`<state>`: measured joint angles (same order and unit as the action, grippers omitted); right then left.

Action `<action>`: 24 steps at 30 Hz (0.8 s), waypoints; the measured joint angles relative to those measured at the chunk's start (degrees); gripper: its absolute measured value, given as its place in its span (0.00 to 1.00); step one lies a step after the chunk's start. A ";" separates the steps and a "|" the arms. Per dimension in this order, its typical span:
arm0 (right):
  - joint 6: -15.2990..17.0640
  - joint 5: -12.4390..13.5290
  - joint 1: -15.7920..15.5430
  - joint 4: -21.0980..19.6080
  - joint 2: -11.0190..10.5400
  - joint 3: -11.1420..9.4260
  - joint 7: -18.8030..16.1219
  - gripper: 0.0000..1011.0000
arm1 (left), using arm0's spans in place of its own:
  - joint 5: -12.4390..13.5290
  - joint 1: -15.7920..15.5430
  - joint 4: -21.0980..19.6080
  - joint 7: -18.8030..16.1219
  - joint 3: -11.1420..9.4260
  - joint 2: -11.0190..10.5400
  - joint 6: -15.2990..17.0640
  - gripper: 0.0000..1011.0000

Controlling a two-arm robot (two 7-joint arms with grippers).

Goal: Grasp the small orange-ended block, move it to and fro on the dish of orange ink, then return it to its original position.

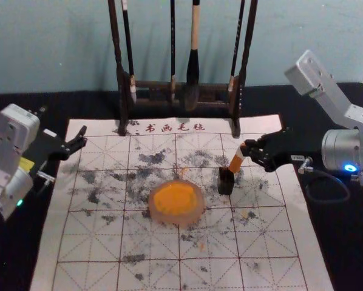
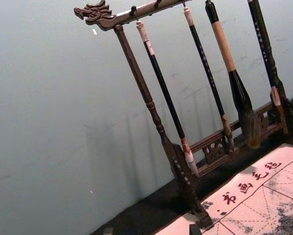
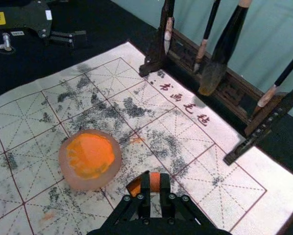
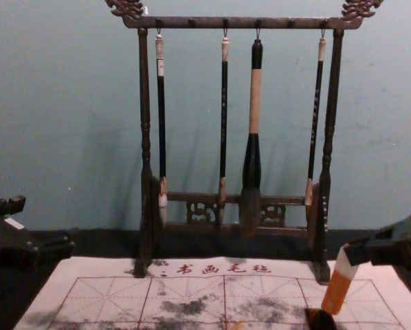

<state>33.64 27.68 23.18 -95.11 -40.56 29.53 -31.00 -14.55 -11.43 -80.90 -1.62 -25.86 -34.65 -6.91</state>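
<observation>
– One small orange-ended block [image 1: 236, 160] leans right of centre, orange end down. Which arm's nearer?
– The right gripper [image 3: 155, 176]: fingers [image 3: 145, 190] narrowed on its pale top. Dish [image 1: 175, 220] lies lower left; small black piece probably next. Left gripper [image 1: 82, 136], far left: idle, fingers wide.

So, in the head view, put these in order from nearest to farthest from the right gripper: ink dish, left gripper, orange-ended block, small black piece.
1. Orange-ended block: tilted, in the right gripper.
2. Small black piece: just below the block's orange end.
3. Ink dish: mid-mat.
4. Left gripper: far left.
</observation>
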 joint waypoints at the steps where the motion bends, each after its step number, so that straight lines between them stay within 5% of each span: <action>1: 0.00 0.09 0.05 0.01 0.02 0.10 0.02 0.11 | 0.00 0.00 0.00 0.00 0.00 0.00 0.00 0.99; 24: 0.73 2.47 0.23 -0.47 0.08 1.79 2.36 0.11 | 0.00 0.00 0.00 0.00 0.00 0.00 0.00 0.99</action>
<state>34.37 30.15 23.42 -95.57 -40.48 31.32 -28.63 -14.55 -11.43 -80.90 -1.62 -25.86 -34.64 -6.91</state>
